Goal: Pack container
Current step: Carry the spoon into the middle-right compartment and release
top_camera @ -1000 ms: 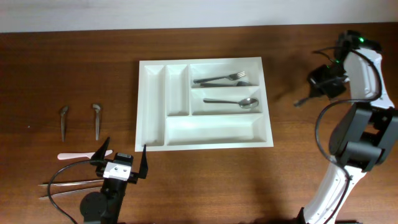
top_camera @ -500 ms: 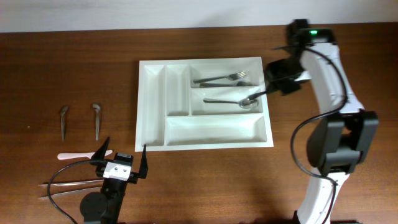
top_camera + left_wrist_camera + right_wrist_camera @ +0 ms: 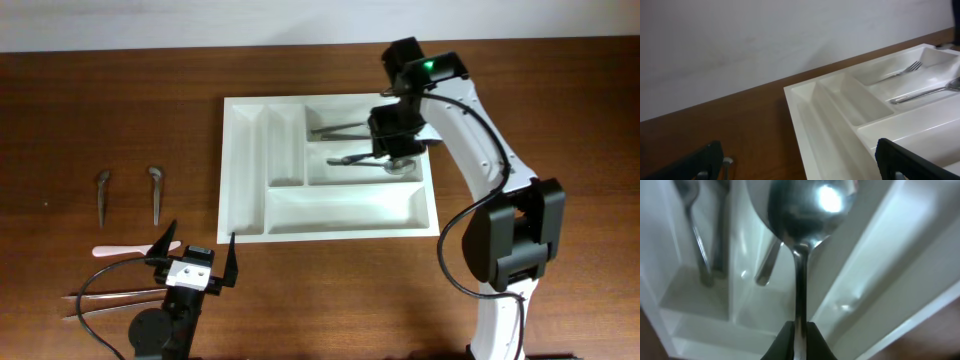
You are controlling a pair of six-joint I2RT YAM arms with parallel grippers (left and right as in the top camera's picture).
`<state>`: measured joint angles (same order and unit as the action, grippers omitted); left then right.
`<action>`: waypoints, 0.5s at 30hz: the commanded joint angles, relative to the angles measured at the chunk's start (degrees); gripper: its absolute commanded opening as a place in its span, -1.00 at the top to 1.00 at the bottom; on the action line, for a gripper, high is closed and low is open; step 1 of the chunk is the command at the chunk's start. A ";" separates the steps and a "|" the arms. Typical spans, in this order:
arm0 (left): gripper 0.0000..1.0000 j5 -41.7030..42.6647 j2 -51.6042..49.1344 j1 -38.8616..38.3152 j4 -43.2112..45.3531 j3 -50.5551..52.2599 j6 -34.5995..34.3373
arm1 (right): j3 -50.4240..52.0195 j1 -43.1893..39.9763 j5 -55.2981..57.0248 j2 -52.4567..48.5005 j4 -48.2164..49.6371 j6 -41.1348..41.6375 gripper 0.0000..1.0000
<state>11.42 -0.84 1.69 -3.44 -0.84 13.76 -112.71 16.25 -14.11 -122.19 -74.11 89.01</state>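
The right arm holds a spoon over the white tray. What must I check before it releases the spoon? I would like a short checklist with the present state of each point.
1. Grip: the right tool is shut on the handle of the spoon. Ok.
2. Place: seen from overhead, it is over the middle long compartment of the tray, where a second spoon lies. Ok.
3. Height of the spoon above the compartment floor. Cannot tell.
4. The forks lie in their own compartment, behind a wall. Ok.
5. The left tool is open and empty, outside the tray near its front left corner. Ok.
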 commanded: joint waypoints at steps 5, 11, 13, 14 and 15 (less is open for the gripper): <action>-0.98 0.81 0.22 0.35 -0.02 0.33 0.50 | -0.76 2.49 2.32 -0.07 3.48 2.16 0.49; -0.98 0.81 0.22 0.35 -0.02 0.33 0.50 | -0.76 1.99 5.27 -0.07 3.45 0.46 -0.06; -0.98 0.83 0.22 0.35 -0.02 0.33 0.48 | -0.76 1.27 6.82 -0.07 3.43 -1.68 -0.18; -0.98 0.81 0.22 0.35 -0.02 0.33 0.50 | -0.76 0.61 7.85 -0.07 3.41 -3.41 -0.23; -0.98 0.81 0.22 0.35 -0.02 0.33 0.50 | -0.76 0.00 8.46 -0.07 3.39 -4.59 -0.29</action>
<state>11.42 -0.84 1.69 -3.44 -0.84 13.78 -112.71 17.89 -9.91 -122.19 -70.61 88.40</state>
